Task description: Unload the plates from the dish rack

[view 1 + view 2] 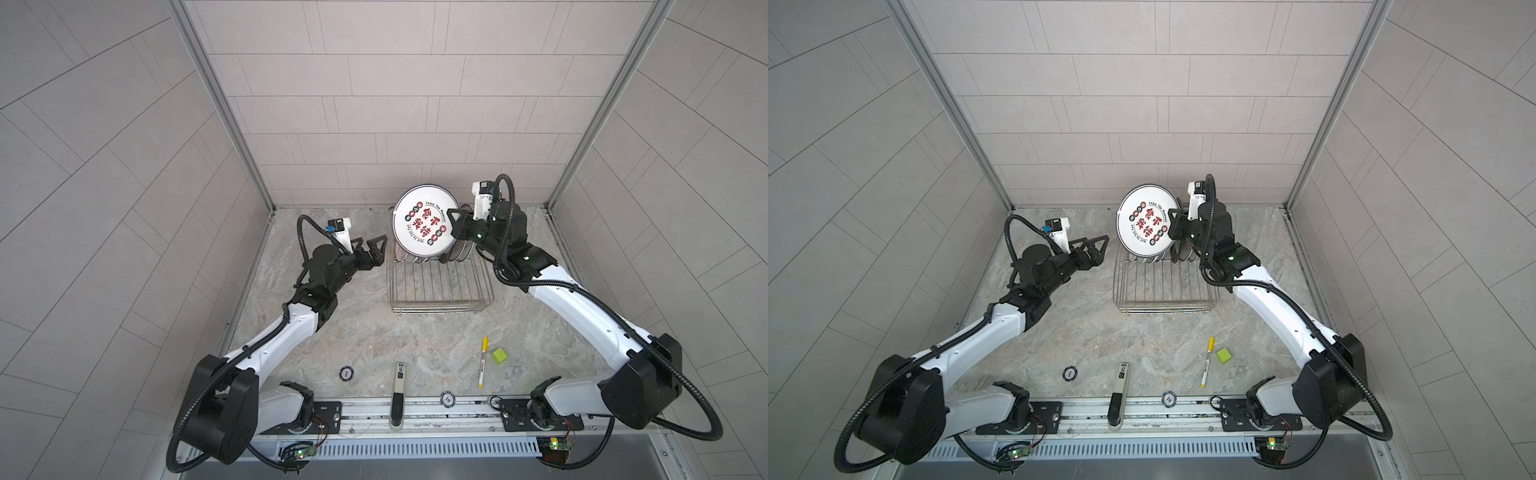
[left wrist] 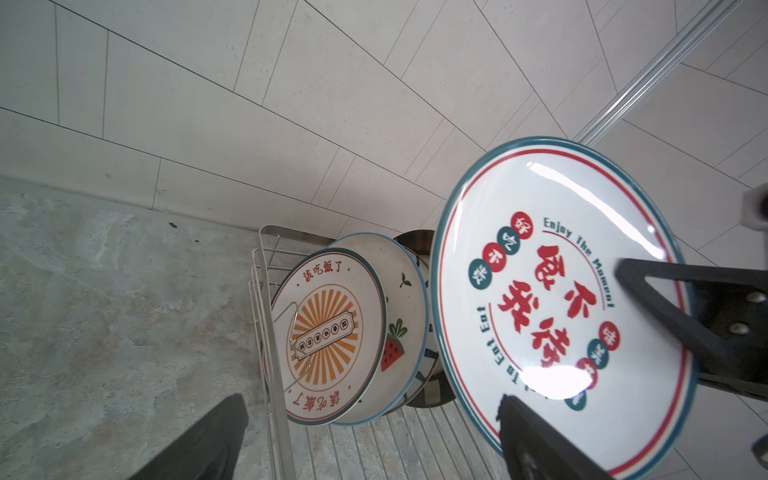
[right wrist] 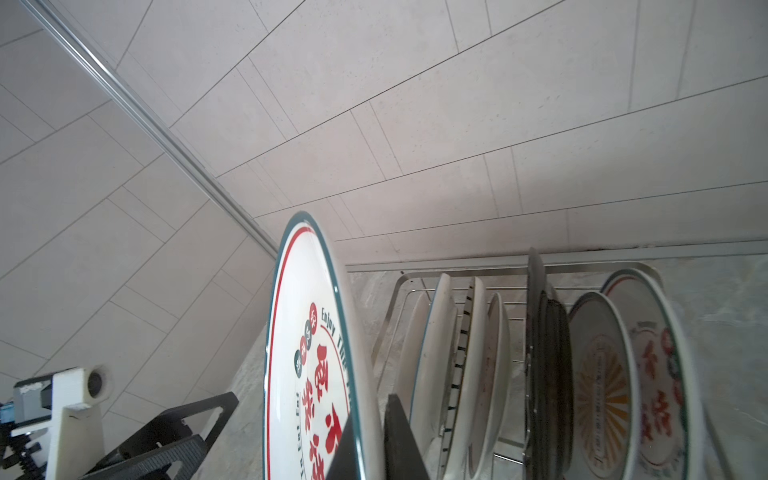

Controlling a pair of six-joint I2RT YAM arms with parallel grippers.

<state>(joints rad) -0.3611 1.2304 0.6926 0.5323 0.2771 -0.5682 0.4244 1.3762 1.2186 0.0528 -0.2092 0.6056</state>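
Observation:
My right gripper (image 1: 455,224) (image 3: 372,440) is shut on the rim of a white plate (image 1: 426,220) (image 1: 1146,220) with red characters and a teal edge. It holds the plate upright above the far end of the chrome wire dish rack (image 1: 436,309) (image 1: 1167,307). Several more plates (image 1: 419,259) stand in the rack's prongs, among them an orange sunburst plate (image 2: 328,332) (image 3: 598,374). My left gripper (image 1: 380,249) (image 2: 370,407) hangs open and empty just left of the rack, level with the held plate (image 2: 557,299).
Near the front lie a yellow marker (image 1: 482,361), a green cube (image 1: 500,355), two poker chips (image 1: 346,372) (image 1: 447,400) and a black-and-silver tool (image 1: 397,395). The tiled back wall stands close behind the rack.

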